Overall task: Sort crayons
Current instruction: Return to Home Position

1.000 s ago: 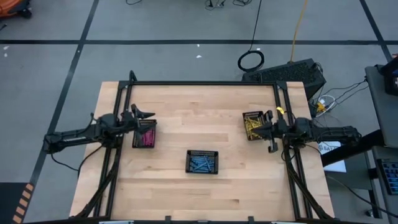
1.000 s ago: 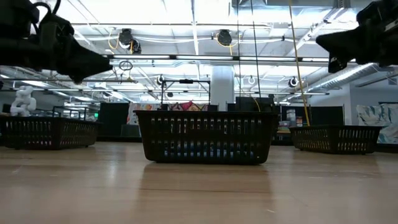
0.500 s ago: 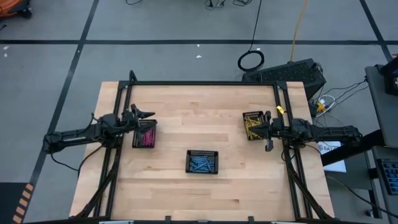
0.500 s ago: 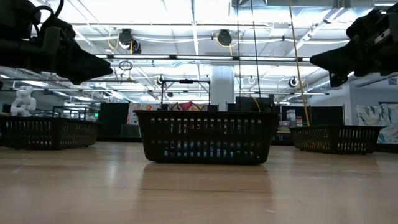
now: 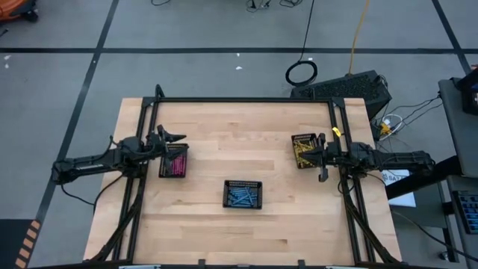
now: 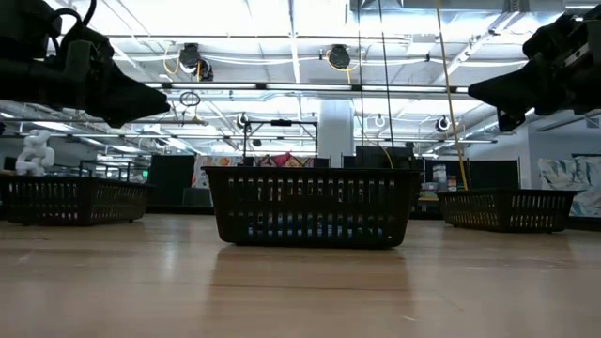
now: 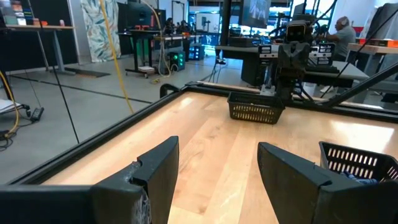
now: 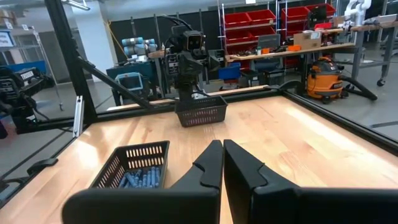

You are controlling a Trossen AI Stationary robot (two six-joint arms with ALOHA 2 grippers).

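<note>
The left end effector (image 5: 173, 137), spread, and the right end effector (image 5: 320, 155), pressed together, are hovering empty by the outer baskets (image 5: 173, 176), already well clear of their rims.

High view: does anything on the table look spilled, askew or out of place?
Nothing stands out. Separate upright baskets hold pink crayons, blue crayons and yellow crayons; no loose crayon shows on the table. At the sides, left gripper open, right gripper shut.

Overhead, table-level and inward-facing wrist cameras apparently all share the middle basket (image 6: 310, 207).
</note>
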